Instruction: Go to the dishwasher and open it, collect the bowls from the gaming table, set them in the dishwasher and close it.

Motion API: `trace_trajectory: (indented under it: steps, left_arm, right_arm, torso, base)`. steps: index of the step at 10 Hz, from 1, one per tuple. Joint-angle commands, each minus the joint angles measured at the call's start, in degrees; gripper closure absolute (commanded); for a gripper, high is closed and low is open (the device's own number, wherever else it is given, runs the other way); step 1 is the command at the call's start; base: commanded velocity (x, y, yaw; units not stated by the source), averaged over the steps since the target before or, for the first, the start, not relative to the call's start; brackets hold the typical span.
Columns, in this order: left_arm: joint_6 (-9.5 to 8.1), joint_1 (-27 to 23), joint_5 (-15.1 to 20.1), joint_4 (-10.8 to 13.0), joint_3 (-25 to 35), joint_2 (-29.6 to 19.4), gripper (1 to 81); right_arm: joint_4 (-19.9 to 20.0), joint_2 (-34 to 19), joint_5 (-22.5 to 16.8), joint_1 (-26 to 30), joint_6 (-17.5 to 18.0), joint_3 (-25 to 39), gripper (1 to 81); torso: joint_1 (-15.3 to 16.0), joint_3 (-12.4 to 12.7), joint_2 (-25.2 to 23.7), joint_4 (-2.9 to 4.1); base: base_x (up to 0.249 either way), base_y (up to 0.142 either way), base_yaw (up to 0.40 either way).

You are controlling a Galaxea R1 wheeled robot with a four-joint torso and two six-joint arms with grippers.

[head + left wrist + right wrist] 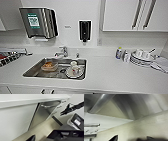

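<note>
Facing dishwasher (41, 115): steel front centre of left wrist frame, bar handle (50, 105) at upper centre, door looks shut. Right gripper (62, 113) upper right there, near the handle, fingers slightly parted, holding nothing; left gripper's state can't tell. Sink (32, 72) lower centre of head frame.

A couple of dishes (72, 70) sit in the sink (32, 71); plates (140, 58) stacked nearby.

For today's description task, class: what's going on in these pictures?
The robot stands at a kitchen counter whose sink holds dishes. Below the counter, its right tool hangs open near the steel dishwasher, apart from the bar handle. It grips nothing.
</note>
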Motion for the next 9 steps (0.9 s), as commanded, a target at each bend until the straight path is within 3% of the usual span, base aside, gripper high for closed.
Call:
trace_trajectory:
  steps: [1,2,4,6,9]
  left_arm:
    - [-0.47,-8.6,6.2,-3.7,2.7,-2.1,1.0]
    - [-0.39,-9.1,6.2,-3.7,3.1,-2.4,1.0]
    - [-0.48,-9.4,6.1,-3.8,2.8,-2.4,1.0]
    - [-0.48,-9.4,6.1,-3.8,2.7,-2.5,1.0]
    - [-0.48,-9.4,6.2,-3.1,2.5,-2.2,1.0]
  right_arm:
    - [0.8,-4.3,-1.5,5.8,1.3,3.4,1.0]
    - [0.8,-5.4,-1.6,6.7,2.0,4.4,1.0]
    - [0.6,-7.9,-1.7,9.0,3.3,7.4,1.0]
    - [0.8,-8.4,-5.1,12.0,5.6,8.1,1.0]
    - [0.5,-8.2,-6.5,16.3,12.1,7.9,1.0]
  torso:
    - [3.7,0.0,-5.7,0.0]
    - [1.2,0.0,-2.0,0.0]
    - [2.9,0.0,-4.8,0.0]
    - [3.3,0.0,-5.4,0.0]
    - [3.3,0.0,-5.4,0.0]
  base:
    - [0.0,0.0,0.0]
    - [0.0,0.0,0.0]
    - [0.0,0.0,0.0]
    - [0.0,0.0,0.0]
    - [0.0,0.0,0.0]
